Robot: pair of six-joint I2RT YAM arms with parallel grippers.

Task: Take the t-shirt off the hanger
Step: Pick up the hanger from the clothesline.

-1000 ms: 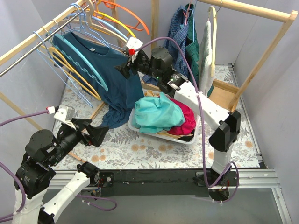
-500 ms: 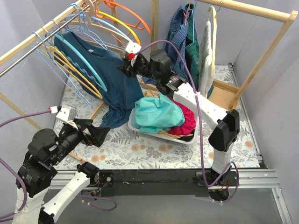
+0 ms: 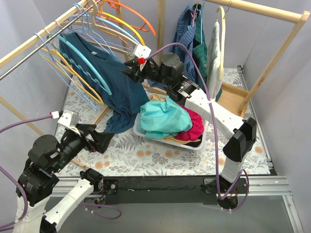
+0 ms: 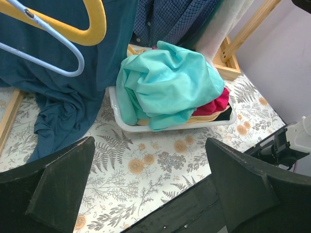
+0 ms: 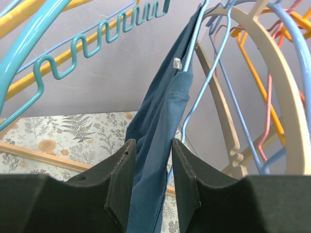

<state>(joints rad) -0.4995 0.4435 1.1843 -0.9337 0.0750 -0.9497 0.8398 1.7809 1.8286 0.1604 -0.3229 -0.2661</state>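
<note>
The right gripper (image 5: 149, 145) is closing on a fold of the dark blue t-shirt (image 5: 163, 111), its two black fingers still part open around the cloth just below the neckline. Directly above the fingertips, the pale blue wire hanger (image 5: 193, 53) runs up through the collar. The rest of the shirt drops away beneath the jaws.

The grip looks likely to be narrow, so the pull should be slow and follow the slope of the hanger's arm. That way the near shoulder slides off its end. A straight downward tug would likely drag the hanger along and tangle it with the teal wavy plastic hanger (image 5: 97, 46) up and to the left of the fingers.

The left gripper (image 3: 99, 137) has its jaws spread wide and holds nothing. The shirt's crumpled hem lies ahead and to its left, and the white plastic tray of clothes (image 4: 112, 104) sits straight ahead. It could rise to steady the hanger if the collar snags.
</note>
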